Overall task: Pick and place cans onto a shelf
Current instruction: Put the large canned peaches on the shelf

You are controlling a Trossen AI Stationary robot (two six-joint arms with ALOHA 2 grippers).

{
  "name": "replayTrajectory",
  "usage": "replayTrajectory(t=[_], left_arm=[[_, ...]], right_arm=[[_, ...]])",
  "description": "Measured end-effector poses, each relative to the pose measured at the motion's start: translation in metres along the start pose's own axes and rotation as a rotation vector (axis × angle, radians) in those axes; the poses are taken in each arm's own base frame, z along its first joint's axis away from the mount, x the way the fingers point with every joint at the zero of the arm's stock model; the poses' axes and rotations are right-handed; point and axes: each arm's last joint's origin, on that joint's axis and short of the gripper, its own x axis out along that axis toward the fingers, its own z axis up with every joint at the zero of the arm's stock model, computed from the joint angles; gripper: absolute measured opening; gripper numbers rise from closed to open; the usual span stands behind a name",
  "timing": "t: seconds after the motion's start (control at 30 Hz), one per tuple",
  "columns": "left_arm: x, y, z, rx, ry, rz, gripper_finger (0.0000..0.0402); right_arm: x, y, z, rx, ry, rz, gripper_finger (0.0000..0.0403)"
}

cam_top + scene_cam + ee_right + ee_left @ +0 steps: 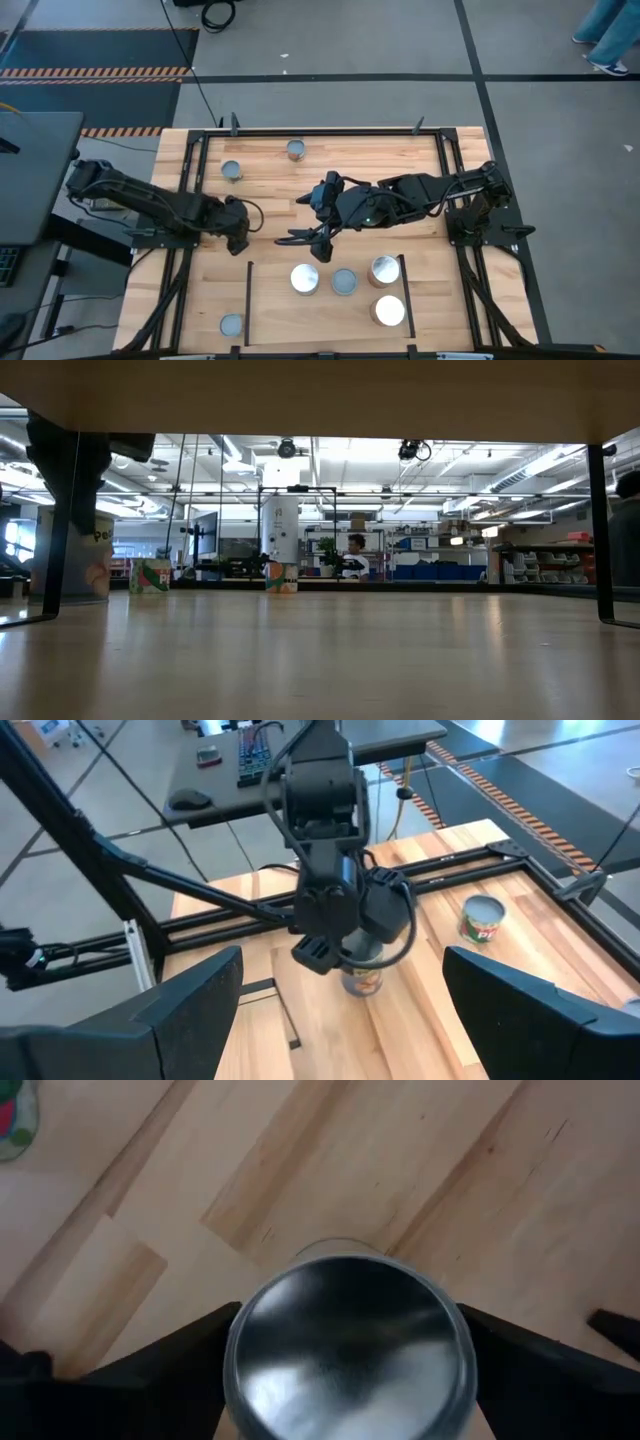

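Observation:
My left gripper (238,233) points down over a can (350,1340) with a dull metal top that stands upright on the table. The gripper is open, one finger (190,1355) on each side of the can, and I see no touch. The right wrist view shows the same can (363,978) under that gripper; the high view hides it. My right gripper (342,970) hangs open and empty above the table's middle. The shelf (300,318) near the front edge bears several cans, among them a white-topped one (305,279) and a grey-topped one (344,282).
Two cans (231,170) (295,150) stand near the table's far edge. Another can (231,325) stands at the near left, outside the shelf's black rail (248,300). A black frame (320,131) runs round the table. A person stands beyond the far right corner.

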Motion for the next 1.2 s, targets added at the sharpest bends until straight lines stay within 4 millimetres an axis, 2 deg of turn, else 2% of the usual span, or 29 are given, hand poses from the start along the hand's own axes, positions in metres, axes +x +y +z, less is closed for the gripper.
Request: replayTrajectory(t=[0.2, 0.37, 0.53, 0.73, 0.87, 0.97, 1.07, 1.2], left_arm=[[0.004, -0.007, 0.0, 0.005, 0.016, -0.002, 0.0315], [-0.004, -0.011, -0.002, 0.025, 0.045, -0.022, 0.0313], [-0.054, -0.027, 0.009, 0.067, 0.013, -0.105, 0.0313], [-0.145, -0.039, 0.024, 0.099, -0.095, -0.289, 0.0313], [-0.192, -0.04, 0.027, 0.133, -0.154, -0.386, 0.0313], [-0.215, -0.048, 0.025, 0.193, -0.181, -0.462, 0.0313], [-0.23, -0.062, 0.022, 0.234, -0.2, -0.52, 0.0313], [-0.234, -0.099, 0.017, 0.297, -0.252, -0.614, 0.0313]], right_arm=[[-0.002, 0.002, -0.007, -0.033, 0.057, -0.005, 0.0352], [-0.004, 0.0, -0.019, -0.085, 0.171, -0.037, 0.0352], [-0.008, 0.0, -0.025, -0.097, 0.228, -0.054, 0.0352], [-0.011, -0.001, -0.031, -0.124, 0.286, -0.071, 0.0352], [-0.015, 0.004, -0.036, -0.148, 0.311, -0.062, 0.0352], [-0.019, 0.011, -0.039, -0.173, 0.322, -0.046, 0.0352], [-0.025, 0.021, -0.044, -0.196, 0.332, -0.021, 0.0352], [-0.033, 0.035, -0.05, -0.218, 0.337, 0.017, 0.0352]])
